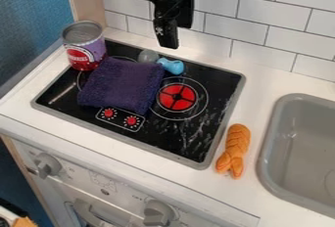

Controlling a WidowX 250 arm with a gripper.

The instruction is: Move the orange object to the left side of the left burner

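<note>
The black gripper (167,35) hangs at the top centre, above the back edge of the stove and well away from the orange object. An orange braided, bread-like object (234,150) lies on the white counter, between the stove's right edge and the sink. On the black stovetop (196,143), the right burner (177,98) shows its red centre. A folded dark purple cloth (122,84) covers most of the left burner, whose thin ring (80,80) peeks out at the cloth's left.
A can (85,46) with a purple and red label stands at the stove's back left corner. A blue and grey object (171,65) lies behind the right burner. The grey sink (304,147) is at the right, and a tiled wall (255,13) rises behind.
</note>
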